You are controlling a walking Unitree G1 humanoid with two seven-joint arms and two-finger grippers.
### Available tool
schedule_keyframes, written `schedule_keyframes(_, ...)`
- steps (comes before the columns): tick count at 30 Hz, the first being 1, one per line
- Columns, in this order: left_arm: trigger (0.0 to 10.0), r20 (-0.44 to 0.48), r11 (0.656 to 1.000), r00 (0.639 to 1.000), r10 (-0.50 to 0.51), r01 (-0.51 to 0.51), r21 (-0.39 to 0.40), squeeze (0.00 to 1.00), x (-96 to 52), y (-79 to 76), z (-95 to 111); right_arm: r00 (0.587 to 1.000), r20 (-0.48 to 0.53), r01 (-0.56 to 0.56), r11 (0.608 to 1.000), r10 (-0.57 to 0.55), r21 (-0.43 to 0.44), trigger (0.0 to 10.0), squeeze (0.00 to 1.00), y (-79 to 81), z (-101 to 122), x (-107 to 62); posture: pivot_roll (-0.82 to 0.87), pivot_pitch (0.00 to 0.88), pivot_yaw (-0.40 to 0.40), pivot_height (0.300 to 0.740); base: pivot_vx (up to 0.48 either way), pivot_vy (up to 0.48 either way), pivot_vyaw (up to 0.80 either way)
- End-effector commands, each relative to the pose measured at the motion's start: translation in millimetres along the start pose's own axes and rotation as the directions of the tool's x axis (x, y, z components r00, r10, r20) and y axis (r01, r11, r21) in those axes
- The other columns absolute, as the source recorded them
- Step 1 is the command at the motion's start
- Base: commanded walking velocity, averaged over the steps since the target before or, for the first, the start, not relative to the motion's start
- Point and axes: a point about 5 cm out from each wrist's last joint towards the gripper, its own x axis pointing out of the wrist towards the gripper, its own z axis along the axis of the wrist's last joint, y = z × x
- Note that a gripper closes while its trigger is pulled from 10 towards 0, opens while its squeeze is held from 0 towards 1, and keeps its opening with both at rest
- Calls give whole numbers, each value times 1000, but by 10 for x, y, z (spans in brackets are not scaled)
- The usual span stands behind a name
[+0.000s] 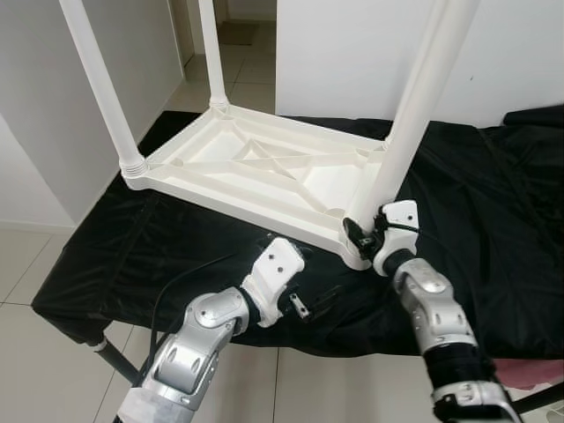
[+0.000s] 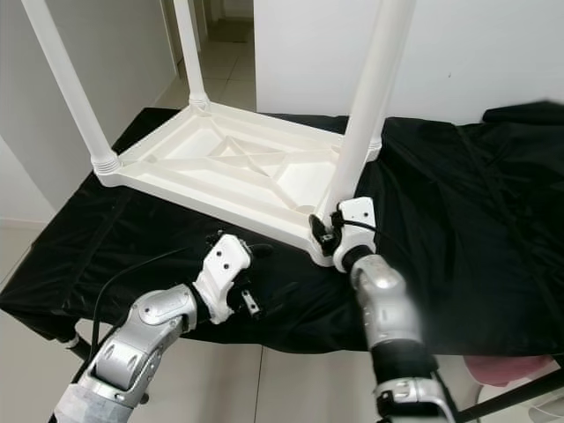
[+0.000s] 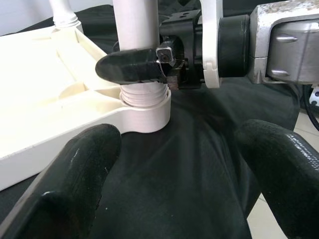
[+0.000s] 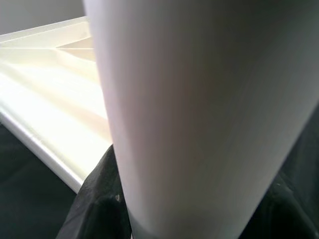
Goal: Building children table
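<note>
One leg between right fingers

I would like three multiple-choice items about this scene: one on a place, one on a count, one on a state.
1. Where does the upside-down white plastic tabletop lie?
A. on the black cloth
B. on the tiled floor
C. against the wall

2. How many white legs stand on it?
A. two
B. four
C. six

3. What is the right gripper doing?
A. hanging idle
B. gripping the near right white leg at its base
C. pulling the cloth

Answers: 1 A, the cloth spreads under all its edges; 2 B, one leg at each corner; 3 B, the left wrist view shows a black finger wrapped around the leg above its threaded socket.
</note>
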Motion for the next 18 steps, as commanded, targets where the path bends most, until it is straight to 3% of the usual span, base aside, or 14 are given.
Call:
schedule_keyframes(1,10000,-28,998,997,69,-69,-1,0,-20,25,-71,993,-65,98,993,-94,60,10000,0,-20,-121,-57,-34,16,23,740,0,0,0)
schedule_keyframes(8,10000,-24,998,997,70,-70,-6,0,-8,24,-63,956,-75,287,955,-282,68,10000,0,170,-131,-164,-36,15,21,740,0,0,0)
schedule_keyframes(10,10000,-22,998,997,68,-68,-2,0,2,20,-60,940,-89,338,935,-330,105,10000,0,270,-128,-156,-34,12,18,740,0,0,0)
schedule_keyframes(18,10000,-21,998,997,69,-69,0,0,-1,30,-56,939,-82,341,933,-333,116,10000,0,268,-62,-146,-32,6,18,740,0,0,0)
